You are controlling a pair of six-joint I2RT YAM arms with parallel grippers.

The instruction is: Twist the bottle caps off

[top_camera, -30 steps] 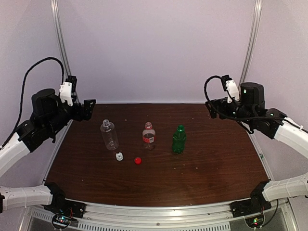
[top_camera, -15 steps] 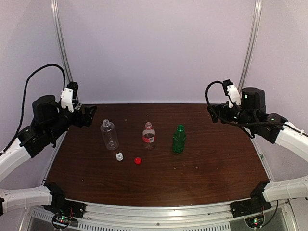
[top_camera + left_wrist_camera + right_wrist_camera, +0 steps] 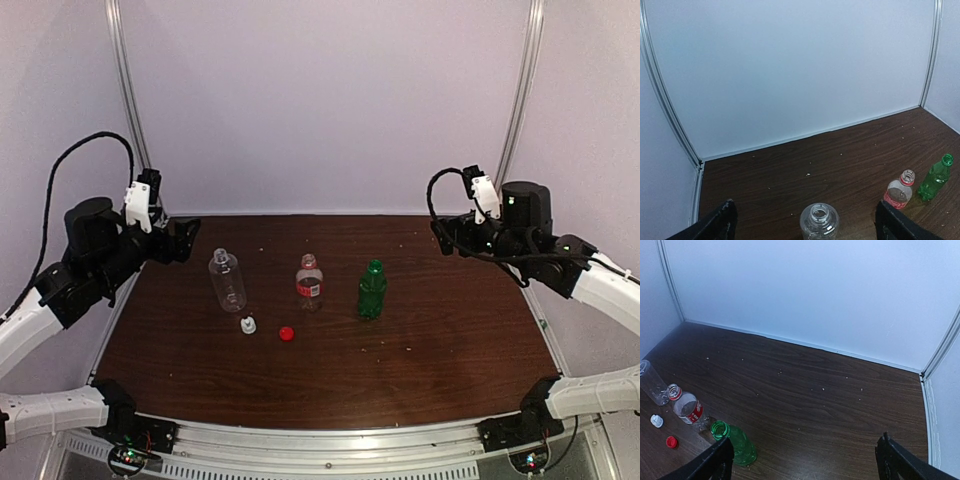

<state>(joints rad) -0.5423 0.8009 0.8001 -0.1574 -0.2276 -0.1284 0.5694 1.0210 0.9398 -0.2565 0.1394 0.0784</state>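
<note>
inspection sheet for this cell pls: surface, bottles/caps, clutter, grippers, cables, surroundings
Surface: dark wood table, no spills seen.
Job's things: clear bottle, red-labelled bottle and green bottle stand upright in a row. The first two have open necks. White cap and red cap lie loose in front of them. No third loose cap seen; cannot tell if the green bottle is capped.
Clutter: pale specks on the table.
Grippers: left gripper and right gripper open, empty, raised, away from the bottles.
Cables: left cable and right cable, black, loop above the wrists.
Surroundings: white walls, metal rails.
</note>
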